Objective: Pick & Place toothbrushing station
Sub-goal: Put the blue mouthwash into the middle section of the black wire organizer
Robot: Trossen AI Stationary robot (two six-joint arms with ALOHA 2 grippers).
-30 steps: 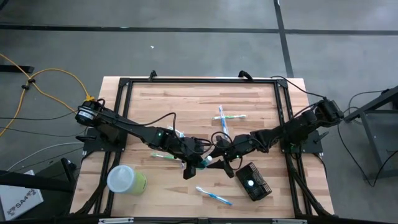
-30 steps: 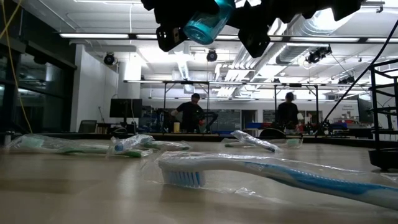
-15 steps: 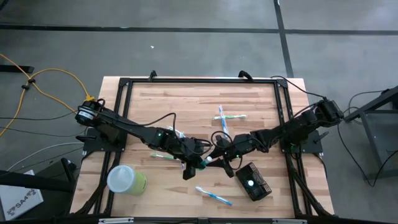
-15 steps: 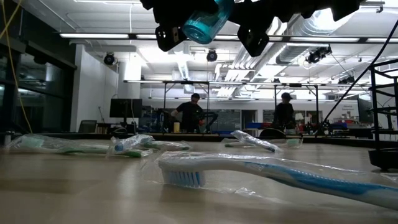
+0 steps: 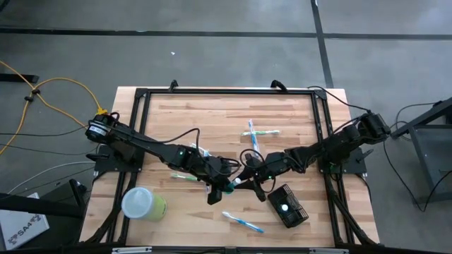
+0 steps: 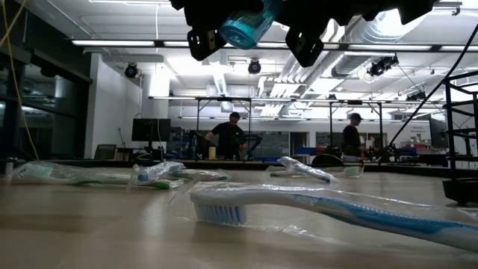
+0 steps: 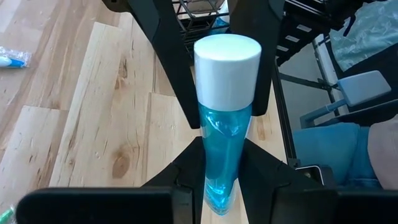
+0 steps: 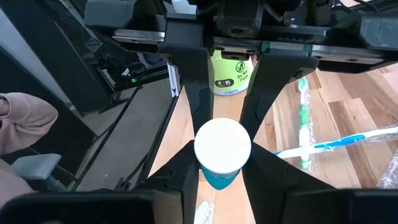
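Just right of both jaws, the toothbrushing station (image 5: 288,207).

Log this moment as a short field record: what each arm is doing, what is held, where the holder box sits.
held item: blue bottle with white cap, lifted above mid-table
left gripper: fingers shut on the bottle's body
right gripper: fingers either side of the capped end, contact unclear
holder box: on the table, on the right arm's side
toothbrushes: wrapped blue one near the front edge, others farther back
green cup: on the left arm's side
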